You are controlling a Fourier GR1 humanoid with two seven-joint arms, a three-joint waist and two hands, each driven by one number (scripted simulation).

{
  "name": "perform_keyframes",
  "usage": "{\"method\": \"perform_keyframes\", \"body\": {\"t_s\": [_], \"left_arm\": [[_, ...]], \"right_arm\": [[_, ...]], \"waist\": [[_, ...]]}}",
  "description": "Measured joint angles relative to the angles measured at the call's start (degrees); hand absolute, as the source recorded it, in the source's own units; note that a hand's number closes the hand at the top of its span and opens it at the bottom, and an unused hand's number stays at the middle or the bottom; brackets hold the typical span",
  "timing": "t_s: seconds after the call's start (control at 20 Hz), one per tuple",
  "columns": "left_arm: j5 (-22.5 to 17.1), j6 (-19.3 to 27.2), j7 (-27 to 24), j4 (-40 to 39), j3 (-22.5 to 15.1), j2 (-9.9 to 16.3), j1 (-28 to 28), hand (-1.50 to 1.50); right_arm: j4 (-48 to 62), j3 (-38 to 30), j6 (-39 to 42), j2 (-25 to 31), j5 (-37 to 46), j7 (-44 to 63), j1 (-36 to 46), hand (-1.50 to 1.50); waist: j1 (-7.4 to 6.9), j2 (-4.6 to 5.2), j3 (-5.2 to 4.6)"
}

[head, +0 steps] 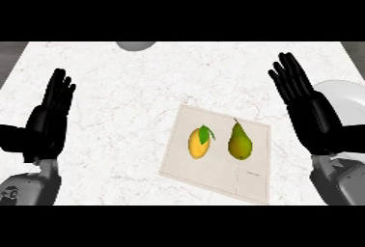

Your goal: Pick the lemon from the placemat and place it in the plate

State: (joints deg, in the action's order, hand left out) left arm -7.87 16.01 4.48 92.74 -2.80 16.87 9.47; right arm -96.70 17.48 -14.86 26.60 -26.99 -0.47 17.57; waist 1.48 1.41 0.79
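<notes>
We see a green pear (240, 142) standing with its thin end and little stem pointing away from us, a little closer to the right hand than to the left hand. Under everything is a white counter (121, 120) with faint marble lines, and it spreads out between the two hands and past their fingertips. Far past the fingertips, at the far edge of the counter and nearer the left hand's side, we see part of a grey round thing (135, 45), but we cannot tell what it is.
</notes>
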Motion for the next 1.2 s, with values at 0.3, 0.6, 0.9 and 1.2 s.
{"method": "perform_keyframes", "body": {"t_s": [0.3, 0.6, 0.9, 1.2], "left_arm": [[-1.5, -3.1, 3.9, -6.6, -2.8, -1.7, -5.6, 0.0], [-3.8, -5.7, 6.6, -8.9, -5.4, -4.0, -9.2, 0.0], [-4.7, -8.3, 6.3, -10.0, -5.3, -4.7, -9.6, 0.0], [-4.0, -8.7, 6.4, -9.6, -5.9, -5.4, -10.1, 0.0]], "right_arm": [[0.8, -4.7, -7.0, 2.7, 6.2, 0.5, 1.6, 1.5], [6.3, -5.8, -23.2, 6.9, 21.7, 3.1, -2.9, -1.5], [-3.0, -0.8, -34.7, 1.4, 32.7, 4.3, -11.9, -1.5], [-9.7, 3.7, -29.5, 7.9, 41.2, 17.5, -15.8, -1.5]], "waist": [[-0.66, -0.98, -0.72], [0.17, -1.27, -1.14], [-0.59, -1.62, -0.8], [-0.97, -1.75, -0.8]]}}
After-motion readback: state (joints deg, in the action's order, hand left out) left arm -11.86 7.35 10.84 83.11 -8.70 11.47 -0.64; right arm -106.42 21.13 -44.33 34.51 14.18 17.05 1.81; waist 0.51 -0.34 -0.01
